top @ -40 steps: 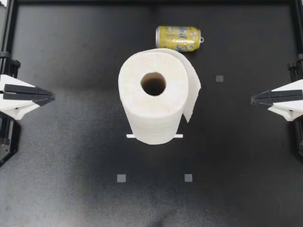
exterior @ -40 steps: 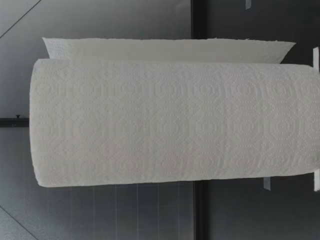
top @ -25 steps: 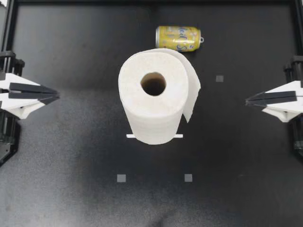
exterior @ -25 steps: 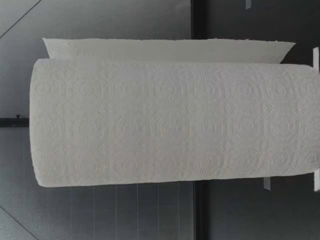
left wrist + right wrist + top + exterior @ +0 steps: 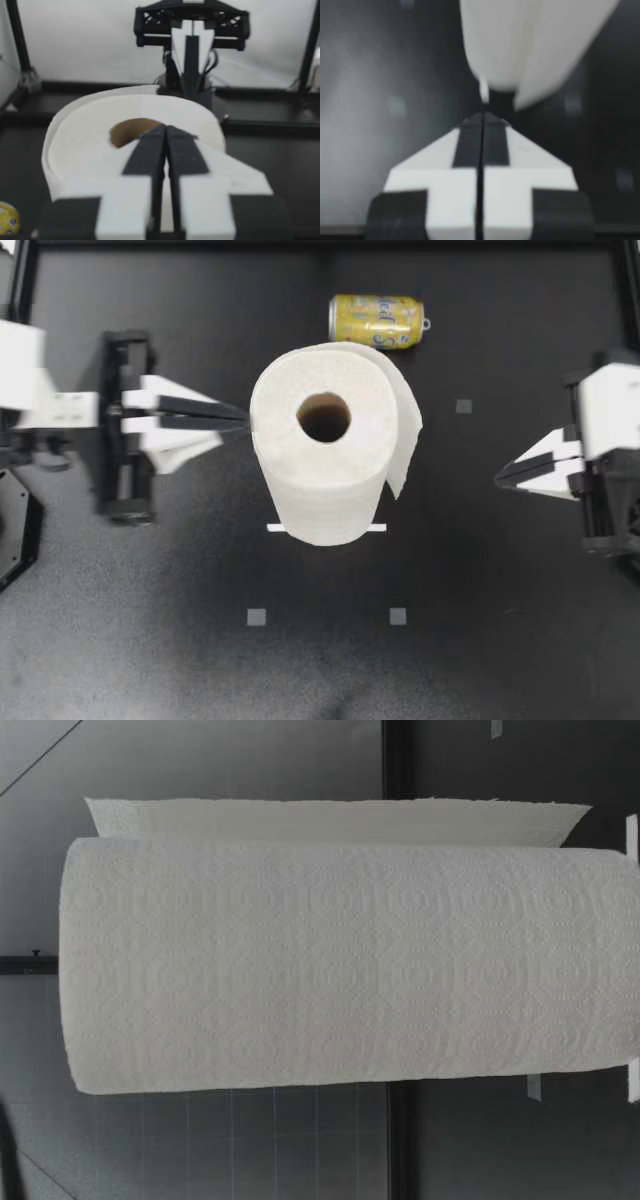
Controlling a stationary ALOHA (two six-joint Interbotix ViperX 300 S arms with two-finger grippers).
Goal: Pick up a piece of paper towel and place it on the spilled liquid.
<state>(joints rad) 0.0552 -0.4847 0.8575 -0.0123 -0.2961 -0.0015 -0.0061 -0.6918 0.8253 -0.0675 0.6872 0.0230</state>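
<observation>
My left tool (image 5: 241,418), closed, stretches level to the one roll (image 5: 318,472) at its 9 o'clock; right tool (image 5: 501,480) — closed — at 3; one can (image 5: 377,321).

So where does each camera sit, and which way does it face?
Top view: above the table, facing straight down on the paper towel roll, can, my left gripper and my right gripper.
Low view: at table height, facing the roll's side; my left gripper's tip shows at the lower left edge.
Left wrist view: on my left arm, looking along its shut gripper over the roll toward my right arm.
Right wrist view: on my right arm, looking along its shut gripper at the roll's foot.
Shared: the roll, in all four.
</observation>
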